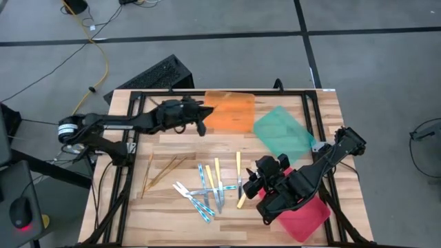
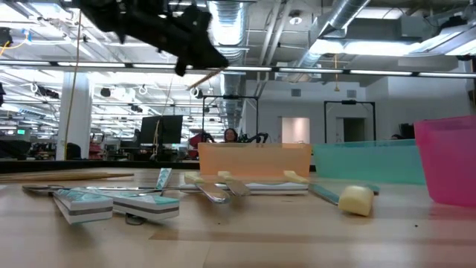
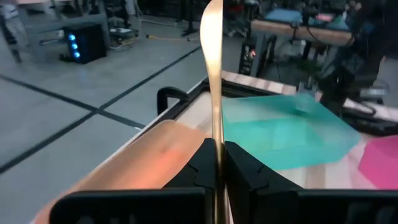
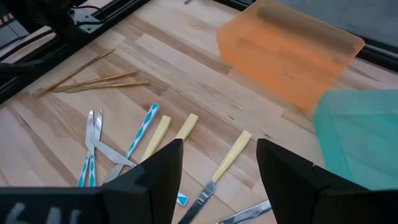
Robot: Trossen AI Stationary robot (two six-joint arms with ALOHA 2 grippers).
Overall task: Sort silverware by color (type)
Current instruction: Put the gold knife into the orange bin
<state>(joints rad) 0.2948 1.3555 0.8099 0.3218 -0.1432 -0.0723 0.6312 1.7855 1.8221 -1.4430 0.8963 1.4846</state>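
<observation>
3 gold utensils [image 4: 93, 79] lie on the wooden table [image 1: 172, 148] beside 3 trays: orange [image 1: 231, 111], green [image 1: 282, 131], red [image 1: 303, 217]. The left gripper [image 3: 217, 162] pinches 1 gold utensil [image 3: 212, 68]; the right gripper [image 4: 217, 180] gapes over yellow-handled cutlery [image 4: 227, 158].

From my left wrist camera, the gold utensil [image 3: 212, 74] runs off the top edge, its tip unseen. My right arm covers part of the red tray [image 1: 306, 217].
</observation>
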